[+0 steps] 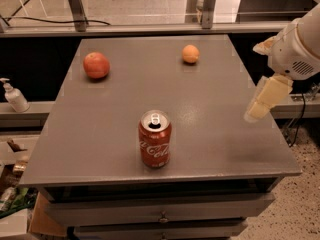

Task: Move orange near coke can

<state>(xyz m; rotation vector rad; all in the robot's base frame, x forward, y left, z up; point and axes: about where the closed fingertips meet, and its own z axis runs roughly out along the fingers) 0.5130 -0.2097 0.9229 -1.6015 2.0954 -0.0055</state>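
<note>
The orange lies on the counter well beyond the coke can and a little to its right, apart from it. The can stands upright. A larger reddish fruit lies beyond the can to its left. The end effector hangs to the right of the can, well apart from it. It is wide open.

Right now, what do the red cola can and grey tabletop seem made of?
Red cola can: likely aluminium, glossy printed side, bare silver lid. Grey tabletop: matte laminate or painted metal, soft sheen. Cream pincer, over the table's right edge: seemingly plastic.
</note>
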